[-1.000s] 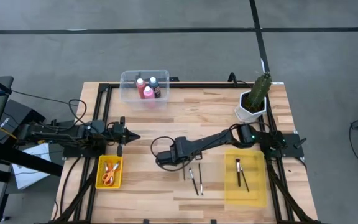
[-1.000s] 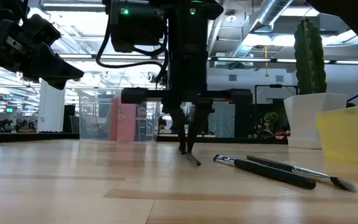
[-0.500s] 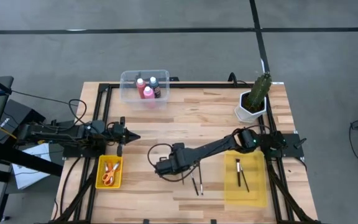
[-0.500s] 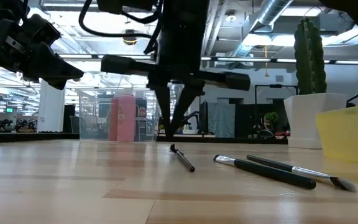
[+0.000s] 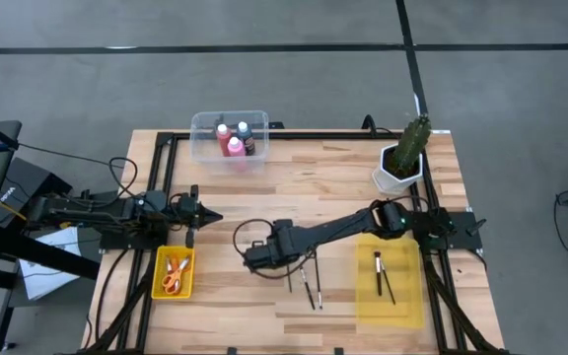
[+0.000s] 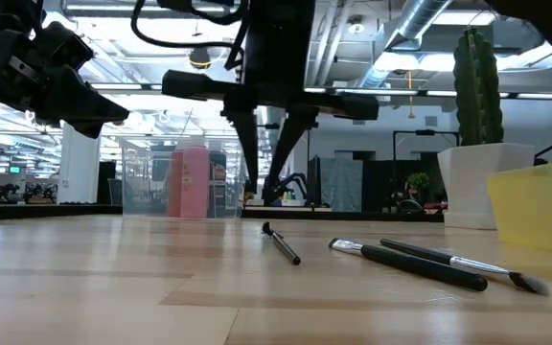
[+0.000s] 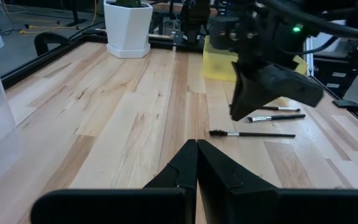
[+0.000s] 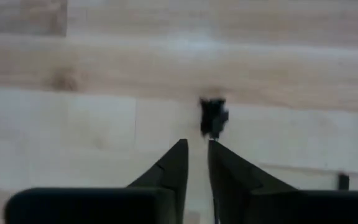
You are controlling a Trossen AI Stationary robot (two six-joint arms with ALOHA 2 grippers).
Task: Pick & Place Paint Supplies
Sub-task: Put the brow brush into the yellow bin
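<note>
A thin dark brush [image 6: 282,244] lies flat on the wooden table, also seen in the left wrist view [image 7: 253,134]; its bristle head [image 8: 213,118] shows just beyond my right fingers. My right gripper [image 6: 264,198] hangs above it, pointing steeply down, its fingers a little apart with nothing between them. Two more brushes [image 6: 420,264] lie to its right, and another two lie in the yellow tray [image 5: 388,281]. Red, pink and dark paint bottles [image 5: 233,140] stand in a clear bin [image 5: 201,138]. Scissors [image 5: 174,275] lie in a small yellow bin. My left gripper [image 7: 196,149] waits shut at the table's left.
A green plant in a white pot [image 5: 402,160] stands at the far right corner. Black arm-mount frames run along the left and right edges. Bare wood lies between the clear bin and the brushes and along the near edge.
My right gripper has risen from the table and its fingers have parted slightly. The thin brush that its tips were on a second ago stays lying on the wood but has shifted slightly toward the near edge.
</note>
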